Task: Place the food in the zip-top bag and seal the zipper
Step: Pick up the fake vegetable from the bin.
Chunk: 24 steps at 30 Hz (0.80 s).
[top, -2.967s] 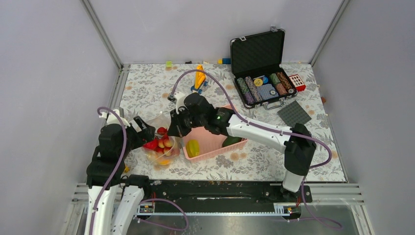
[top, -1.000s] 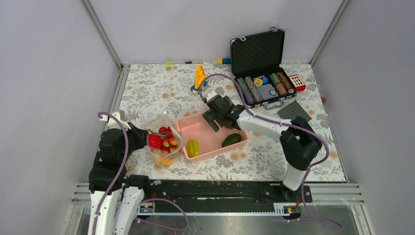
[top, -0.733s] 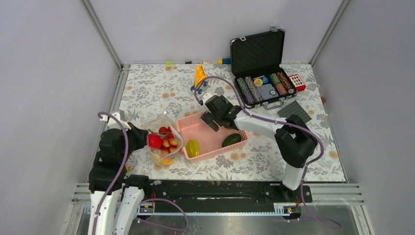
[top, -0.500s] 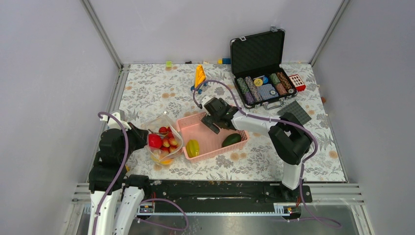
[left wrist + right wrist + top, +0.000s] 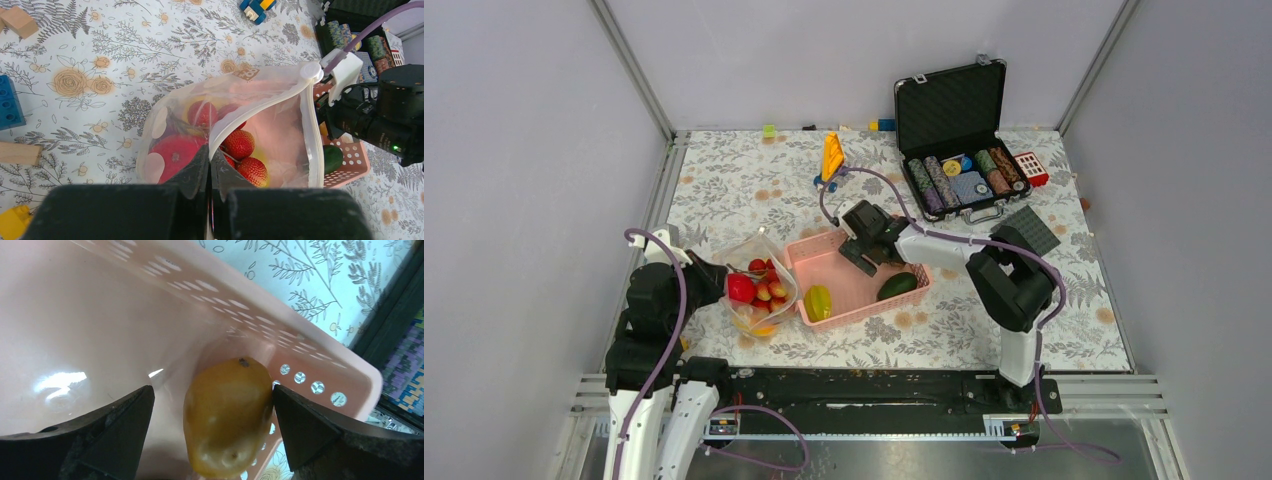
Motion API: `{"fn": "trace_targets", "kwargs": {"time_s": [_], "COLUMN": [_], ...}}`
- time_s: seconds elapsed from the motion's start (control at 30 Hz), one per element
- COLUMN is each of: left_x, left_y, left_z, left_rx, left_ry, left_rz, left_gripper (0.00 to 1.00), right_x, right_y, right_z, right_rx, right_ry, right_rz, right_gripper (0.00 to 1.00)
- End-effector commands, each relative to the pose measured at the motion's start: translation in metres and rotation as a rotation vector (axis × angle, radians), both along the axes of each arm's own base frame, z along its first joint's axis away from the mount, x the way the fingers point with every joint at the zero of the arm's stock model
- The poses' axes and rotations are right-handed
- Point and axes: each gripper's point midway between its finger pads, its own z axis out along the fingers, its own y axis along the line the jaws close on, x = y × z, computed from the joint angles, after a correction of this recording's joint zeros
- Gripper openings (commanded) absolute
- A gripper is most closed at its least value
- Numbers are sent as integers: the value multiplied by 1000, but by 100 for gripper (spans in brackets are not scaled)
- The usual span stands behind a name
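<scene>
Floral-cloth table (image 5: 724,180) carries zip-top bag (image 5: 746,250), pink basket (image 5: 849,285) just beside, open black case (image 5: 954,110), grey studded plate (image 5: 1025,232), yellow toy (image 5: 832,158).

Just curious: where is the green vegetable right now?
In the top view, the green vegetable lies in the pink basket's near right corner, right of the yellow star fruit.

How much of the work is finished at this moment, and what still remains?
Done: several pieces, strawberries among them, lie inside the zip-top bag. In hand: the left gripper pinches the bag's mouth edge, and the right gripper is open around a yellow-brown piece in the pink basket. Left: that piece, the starfruit and the green piece, then the zipper, which stands open.
</scene>
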Motion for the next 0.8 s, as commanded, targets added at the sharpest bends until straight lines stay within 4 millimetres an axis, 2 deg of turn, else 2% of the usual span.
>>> {"fn": "trace_targets", "kwargs": {"time_s": [0.0,0.3,0.47,0.63,0.77], "left_x": [6,6,6,6,5], "left_y": [-2,-1,-1,0,1], "left_z": [17,17,17,18,18], "left_rx": [-16,-16,-16,-15,-14], "left_ry": [-77,-81,-78,-83,-87], "left_rz": [-7,-4,-4,3,8], "left_gripper": [0,0,0,0,0], "right_x": [5,-3,-1,-1,-1], "right_y": [-3,-8,-11,-12,-14], "right_z": [-3,-4,-5,-6,-6], "right_rx": [-43,-41,-69,-72,-76], "right_ry": [18,46,45,49,45], "right_rz": [-12,-36,-59,-70,-80], "right_gripper": [95,92,89,84,76]}}
